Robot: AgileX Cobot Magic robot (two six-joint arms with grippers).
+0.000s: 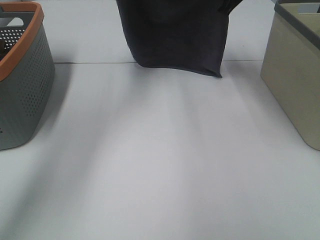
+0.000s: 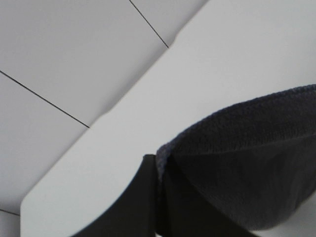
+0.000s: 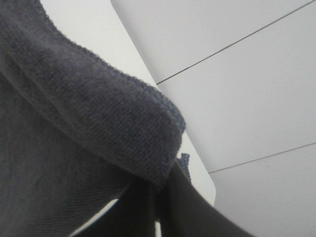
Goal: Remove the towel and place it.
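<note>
The dark navy towel hangs spread out above the far middle of the white table, its lower hem a little above the surface. Both grippers are above the top edge of the exterior view. In the left wrist view my left gripper is shut on one top corner of the towel. In the right wrist view my right gripper is shut on the other top corner of the towel. The white tag does not show.
A grey perforated basket with an orange rim stands at the left edge. A beige bin with a dark rim stands at the right edge. The white table lies between them.
</note>
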